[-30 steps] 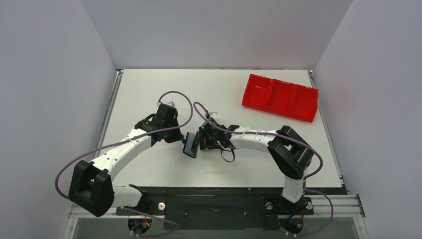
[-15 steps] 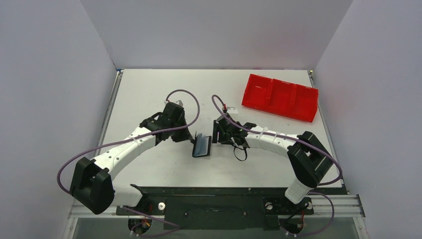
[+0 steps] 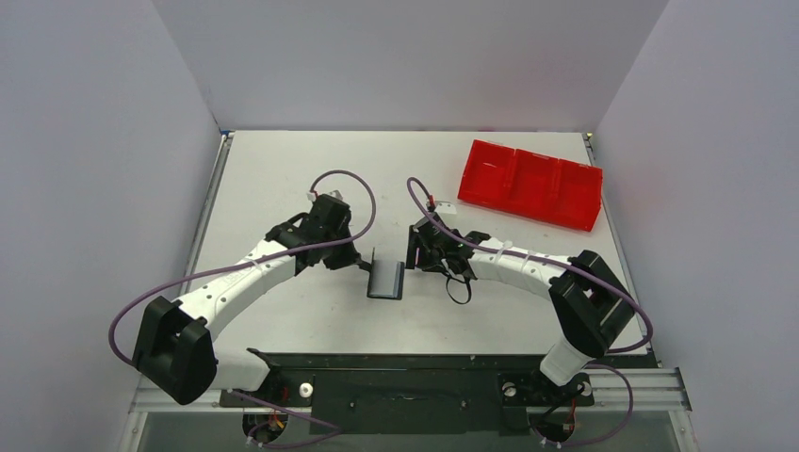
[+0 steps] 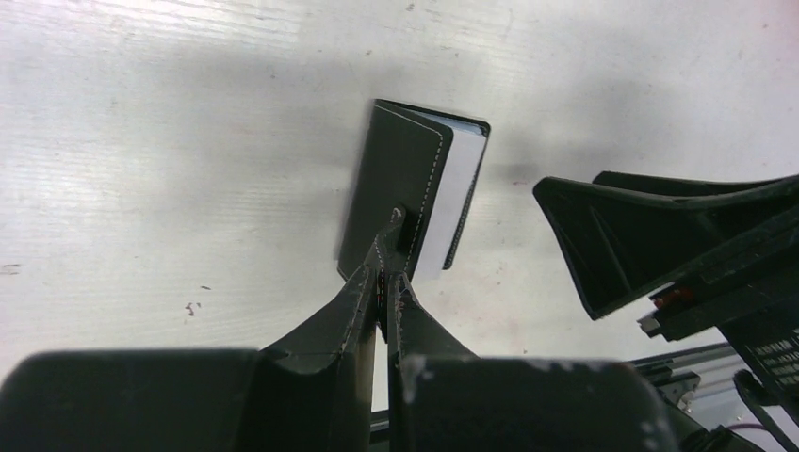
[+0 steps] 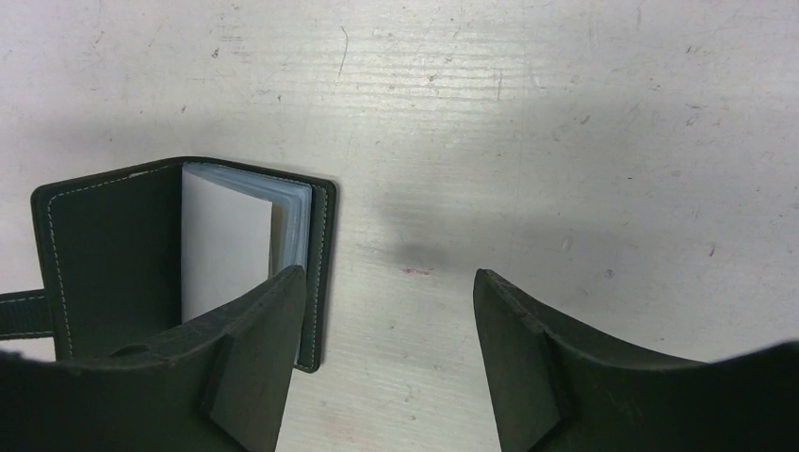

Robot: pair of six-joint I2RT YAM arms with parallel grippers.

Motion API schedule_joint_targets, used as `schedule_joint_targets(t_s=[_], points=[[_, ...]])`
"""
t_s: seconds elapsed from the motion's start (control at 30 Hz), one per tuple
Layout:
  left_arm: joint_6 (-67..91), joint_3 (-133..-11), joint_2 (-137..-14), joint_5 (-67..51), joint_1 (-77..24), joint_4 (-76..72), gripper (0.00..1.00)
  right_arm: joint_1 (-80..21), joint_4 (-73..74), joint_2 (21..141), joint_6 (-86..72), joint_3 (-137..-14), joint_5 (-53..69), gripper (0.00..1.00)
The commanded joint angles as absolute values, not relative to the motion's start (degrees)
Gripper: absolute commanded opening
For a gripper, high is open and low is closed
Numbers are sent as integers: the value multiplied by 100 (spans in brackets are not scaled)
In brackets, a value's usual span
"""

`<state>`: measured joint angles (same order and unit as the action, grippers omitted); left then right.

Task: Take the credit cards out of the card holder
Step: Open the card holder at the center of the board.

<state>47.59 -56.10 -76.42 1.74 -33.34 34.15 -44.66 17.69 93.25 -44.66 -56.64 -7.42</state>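
Between the two grippers, the card holder (image 3: 386, 279) sits half open. The left gripper (image 4: 388, 247) is clamped on its cover, and the right gripper (image 5: 384, 292) gapes wide just beside its edge. The credit cards (image 5: 231, 250) look tucked inside, so I'd say none are out yet.

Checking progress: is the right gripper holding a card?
No, the right gripper is open and empty, next to the card holder.

card holder (image 5: 113, 254) near edge behind right gripper (image 5: 388, 282) finger, strap (image 5: 19, 311) cut off left, sleeve (image 5: 226, 250) contents indistinct
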Motion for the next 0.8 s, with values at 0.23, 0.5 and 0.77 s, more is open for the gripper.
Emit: schedule_joint_targets(t_s=[0.23,0.5,0.77], points=[[4622,-4965,-7659,1323,-2918,3714,0,-4739,1600,9461,-4537,-5885,-647,57],[4851,-4576,-8349,1336,-2912,3236,0,-4803,1608,9562,-4514,-5963,-618,51],[4876,-4583,-8654,1213,-2962,2920,0,-4907,1615,9689,-4474,-6113,-522,46]])
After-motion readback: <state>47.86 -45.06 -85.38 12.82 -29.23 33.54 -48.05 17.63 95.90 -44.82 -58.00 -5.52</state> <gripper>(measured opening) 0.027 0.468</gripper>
